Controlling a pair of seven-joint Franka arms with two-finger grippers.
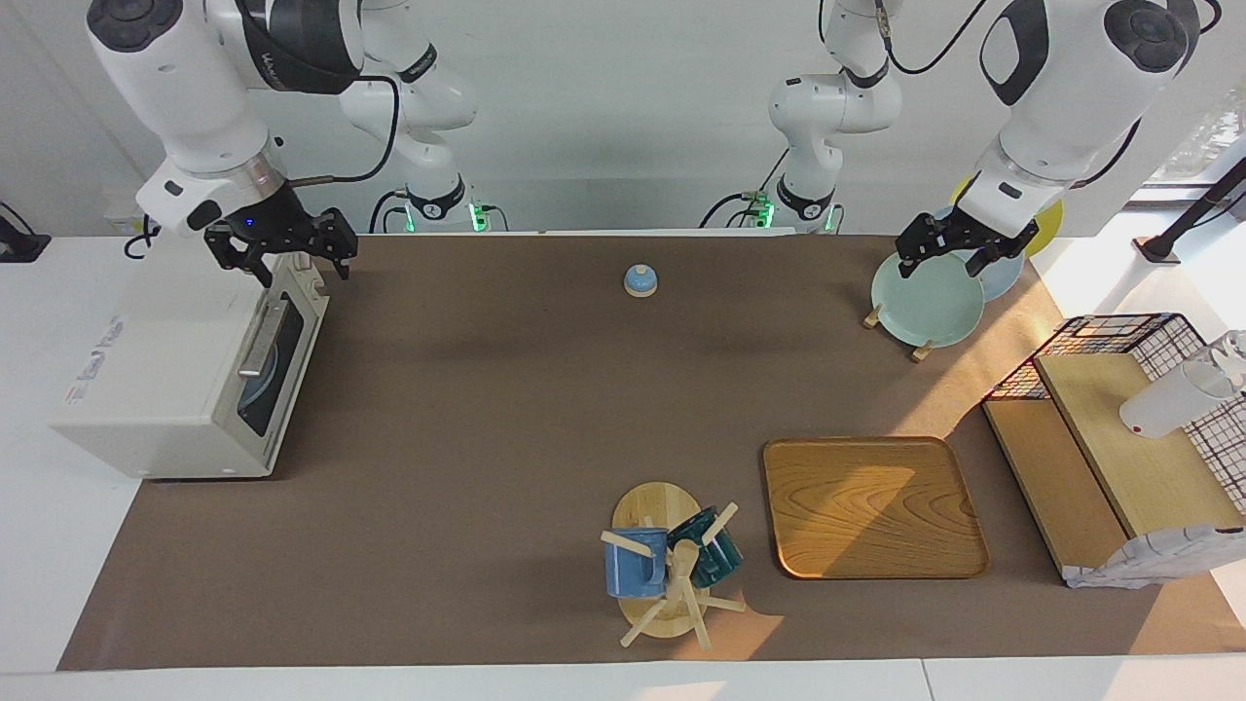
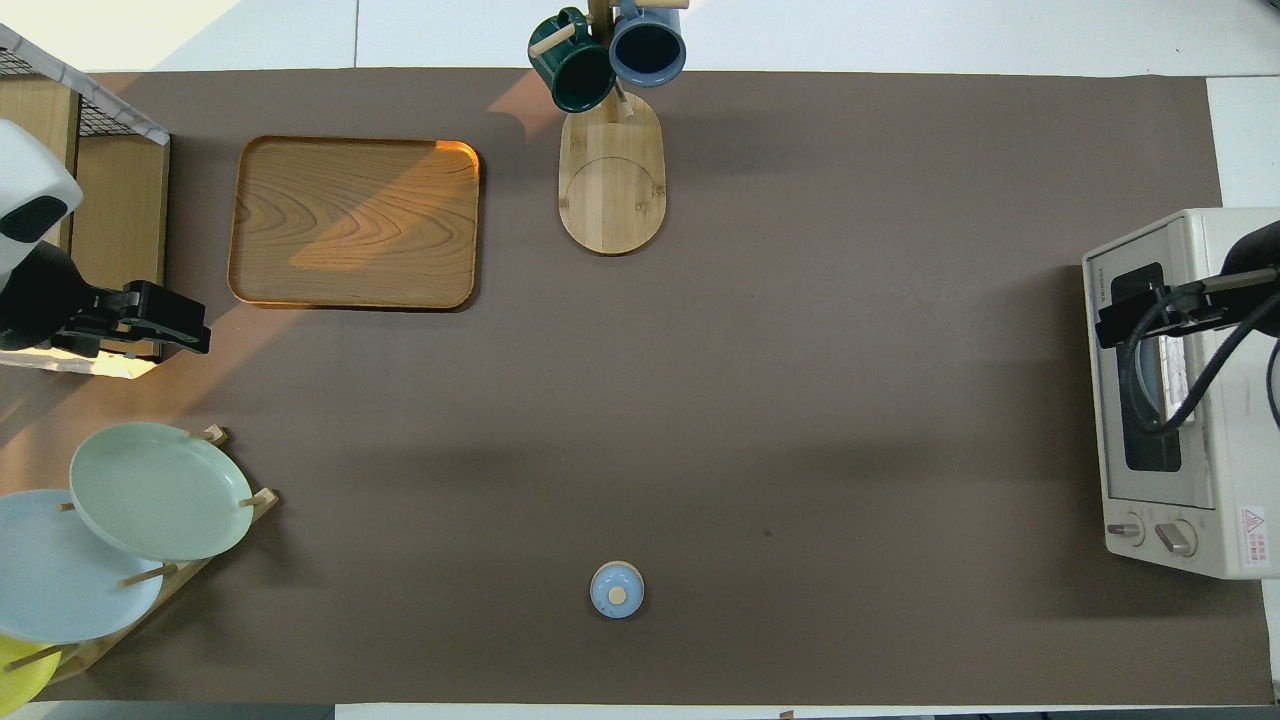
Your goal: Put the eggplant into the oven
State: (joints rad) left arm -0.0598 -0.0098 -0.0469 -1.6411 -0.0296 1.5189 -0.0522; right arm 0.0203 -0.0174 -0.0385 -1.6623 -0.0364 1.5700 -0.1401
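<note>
The off-white oven (image 1: pixel 165 389) stands at the right arm's end of the table with its dark glass door shut; it also shows in the overhead view (image 2: pixel 1190 400). Something pale blue shows dimly through the glass. The eggplant is out of view in both views. My right gripper (image 1: pixel 282 255) hangs open and empty over the middle of the oven's door side, above the door (image 2: pixel 1125 320). My left gripper (image 1: pixel 959 255) is open and empty in the air beside the wire-and-wood shelf, waiting (image 2: pixel 190 335).
A rack holds a green plate (image 1: pixel 925 297), a light blue plate and a yellow plate. A small blue bell (image 1: pixel 640 280) sits near the robots. A wooden tray (image 1: pixel 871 506), a mug tree (image 1: pixel 667 565) and a wire-and-wood shelf (image 1: pixel 1119 428) lie farther out.
</note>
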